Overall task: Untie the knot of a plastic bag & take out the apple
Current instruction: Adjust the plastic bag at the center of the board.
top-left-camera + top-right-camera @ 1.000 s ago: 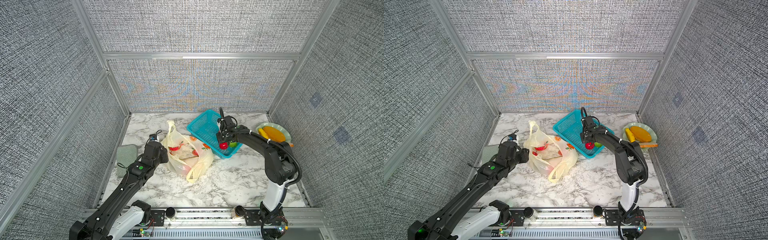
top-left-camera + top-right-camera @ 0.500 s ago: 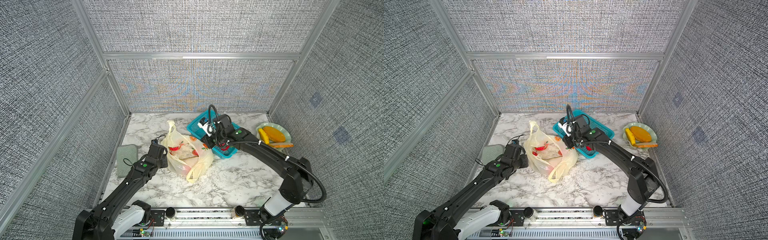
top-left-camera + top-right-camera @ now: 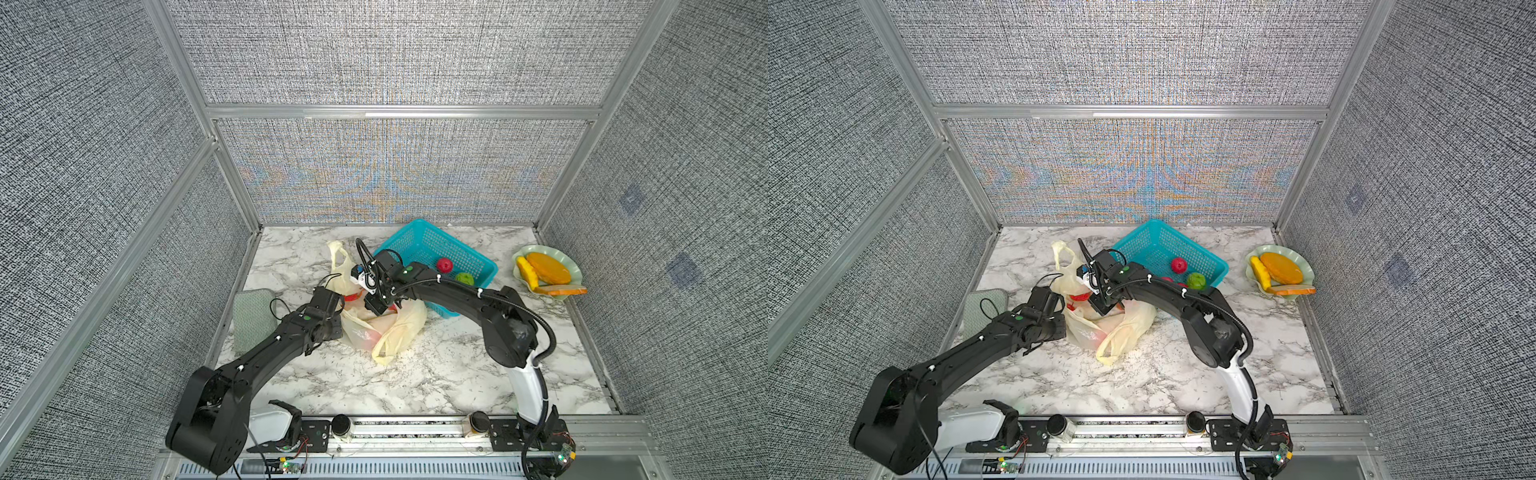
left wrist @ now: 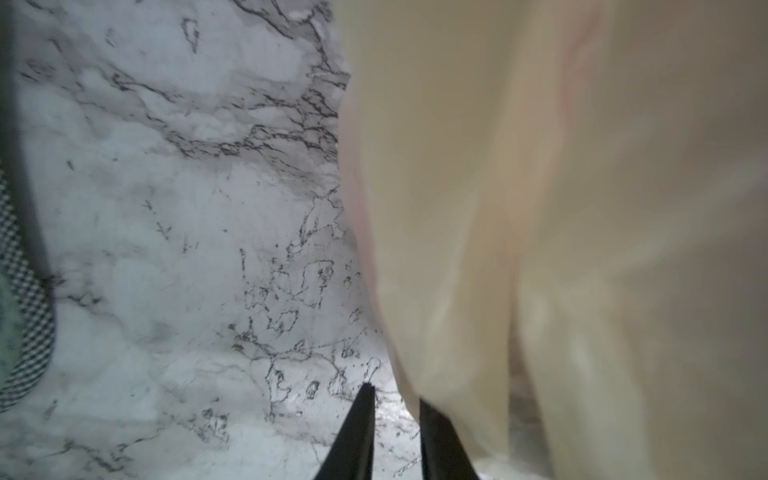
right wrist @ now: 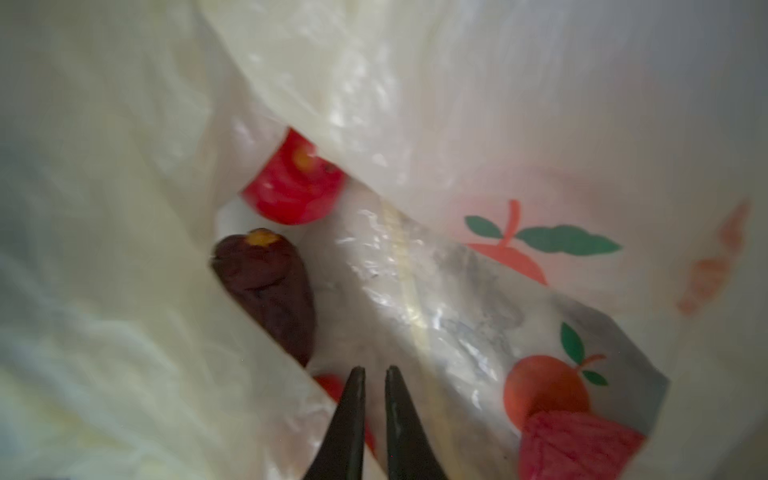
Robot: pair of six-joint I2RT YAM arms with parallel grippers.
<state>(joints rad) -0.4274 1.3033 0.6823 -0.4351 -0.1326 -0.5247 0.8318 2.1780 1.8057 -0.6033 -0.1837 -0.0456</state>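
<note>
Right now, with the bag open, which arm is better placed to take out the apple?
Right. The right gripper hangs over the open plastic bag, and its wrist view shows the red apple inside. The left gripper sits outside, at the bag's edge.

Pale yellow plastic bag (image 3: 411, 322), orange-fruit print; teal basket (image 3: 432, 249); grey-veined marble table (image 3: 436, 374).

You've got one plastic bag (image 3: 405, 326), one teal basket (image 3: 432, 243), one pale green plate (image 3: 571, 262), one green pad (image 3: 249, 318) and two black arms (image 3: 282, 345) (image 3: 457, 297) in there.
</note>
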